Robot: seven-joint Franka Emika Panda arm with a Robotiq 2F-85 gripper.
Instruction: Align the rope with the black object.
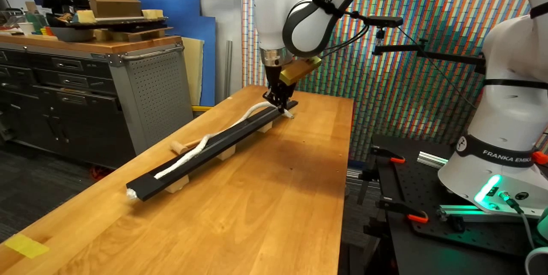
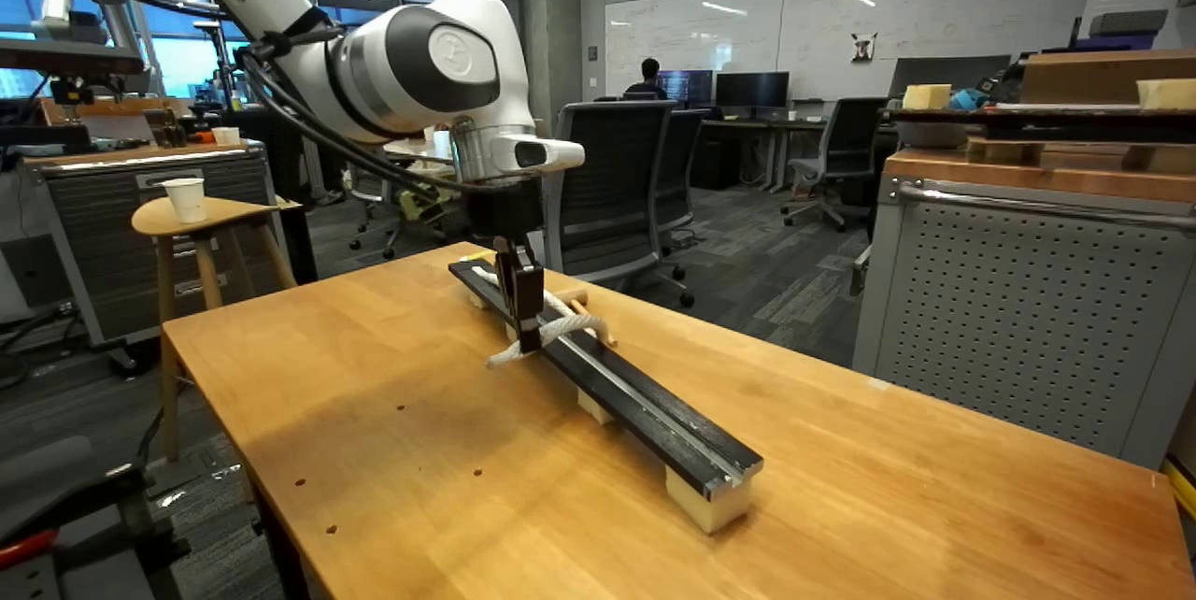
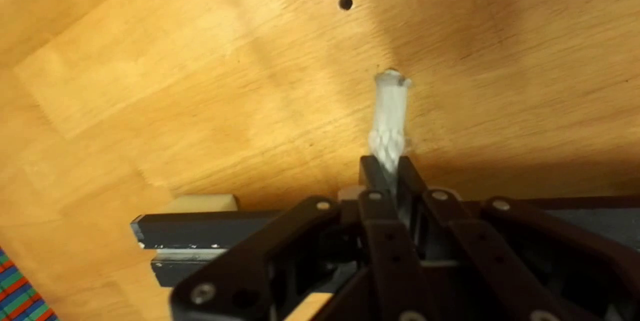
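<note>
The black bar [image 1: 231, 138] is long and grooved and lies raised above the table; it also shows in an exterior view [image 2: 654, 408] and the wrist view [image 3: 200, 228]. The white rope [image 1: 201, 146] lies along the bar's capped half, then bows off one long side and crosses over the bar near my gripper [image 1: 281, 110]. The crossing shows in an exterior view [image 2: 575, 327]. My gripper [image 3: 387, 162] is shut on the rope near its end, low at the bar's edge. The short rope end [image 3: 391, 108] sticks out past the fingertips over the table, across the bar's direction.
Pale foam blocks [image 2: 710, 502] hold the bar off the wooden table [image 1: 239, 206]. A wooden peg-like piece [image 1: 179, 147] lies beside the bar on the bowed-rope side. Yellow tape [image 1: 26, 246] marks a table corner. A drawer cabinet [image 1: 150, 82] stands beyond the table edge.
</note>
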